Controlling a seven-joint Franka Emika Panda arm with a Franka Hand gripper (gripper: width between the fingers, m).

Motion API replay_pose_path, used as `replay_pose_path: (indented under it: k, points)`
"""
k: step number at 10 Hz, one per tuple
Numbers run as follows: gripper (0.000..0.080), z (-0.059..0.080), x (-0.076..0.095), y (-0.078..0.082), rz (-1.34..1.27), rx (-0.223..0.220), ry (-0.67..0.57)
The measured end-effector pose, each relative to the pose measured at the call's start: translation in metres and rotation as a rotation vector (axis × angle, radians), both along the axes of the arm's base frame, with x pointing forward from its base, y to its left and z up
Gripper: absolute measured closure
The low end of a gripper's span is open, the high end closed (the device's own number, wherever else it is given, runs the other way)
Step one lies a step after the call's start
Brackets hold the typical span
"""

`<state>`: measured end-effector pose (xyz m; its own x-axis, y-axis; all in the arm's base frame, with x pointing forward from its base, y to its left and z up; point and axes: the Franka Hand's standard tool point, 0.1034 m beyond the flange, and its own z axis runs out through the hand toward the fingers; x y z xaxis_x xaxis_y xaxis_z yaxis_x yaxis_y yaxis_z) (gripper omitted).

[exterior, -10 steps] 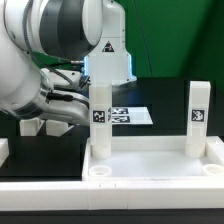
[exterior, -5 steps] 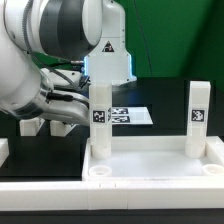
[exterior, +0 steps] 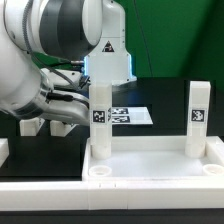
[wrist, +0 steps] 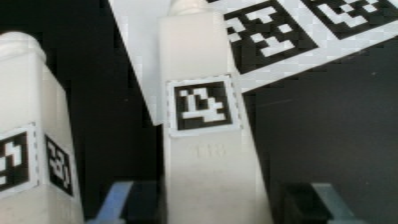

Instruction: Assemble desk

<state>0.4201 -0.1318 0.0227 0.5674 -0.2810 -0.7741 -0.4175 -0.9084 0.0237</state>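
The desk top (exterior: 150, 155), a white slab with a raised rim, lies near the front with two square tagged legs standing in its far corners, one on the exterior view's left (exterior: 99, 115) and one on the right (exterior: 197, 115). My gripper (exterior: 76, 107) is low over the black table behind the left one. In the wrist view a third leg (wrist: 205, 120) lies on the table and runs between my fingers (wrist: 121, 200). My gripper (wrist: 221, 206) is shut on this leg. A fourth leg (wrist: 27, 120) lies just beside it.
The marker board (exterior: 135, 117) lies flat behind the desk top, and in the wrist view its tags (wrist: 302, 30) sit to the right of the held leg's far half. A loose white piece (exterior: 30, 127) rests at the exterior view's left. The bulky arm (exterior: 40, 50) fills the upper left.
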Motion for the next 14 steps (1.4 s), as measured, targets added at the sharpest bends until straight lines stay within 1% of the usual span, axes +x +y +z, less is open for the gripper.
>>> replay_pose_path:
  k: [1, 2, 3, 4, 5, 6, 7, 8, 9, 10, 11, 12, 13, 14]
  points:
    - [0.0511, 0.018, 0.001, -0.001, 0.001, 0.022, 0.016]
    - [0.0510, 0.046, 0.006, -0.003, -0.007, 0.037, 0.003]
    - [0.0509, 0.070, 0.011, -0.001, -0.011, 0.048, -0.018]
    - [0.0509, 0.093, 0.017, 0.004, -0.015, 0.049, -0.044]
    - [0.0509, 0.118, 0.021, 0.017, -0.026, 0.043, -0.039]
    - [0.0509, 0.133, 0.030, 0.029, -0.020, 0.025, -0.055]
    - [0.0509, 0.126, 0.040, 0.028, -0.001, 0.004, -0.152]
    - [0.0509, 0.126, 0.041, 0.029, -0.002, -0.011, -0.205]
    - [0.0509, 0.129, 0.046, 0.034, 0.001, -0.038, -0.279]
    - [0.0509, 0.140, 0.052, 0.055, -0.021, -0.104, -0.307]
    - [0.0509, 0.162, 0.060, 0.088, -0.039, -0.138, -0.342]
    - [0.0509, 0.176, 0.072, 0.115, -0.056, -0.176, -0.412]
    - [0.0509, 0.182, 0.081, 0.134, -0.062, -0.213, -0.460]
    - [0.0509, 0.183, 0.089, 0.144, -0.031, -0.239, -0.501]
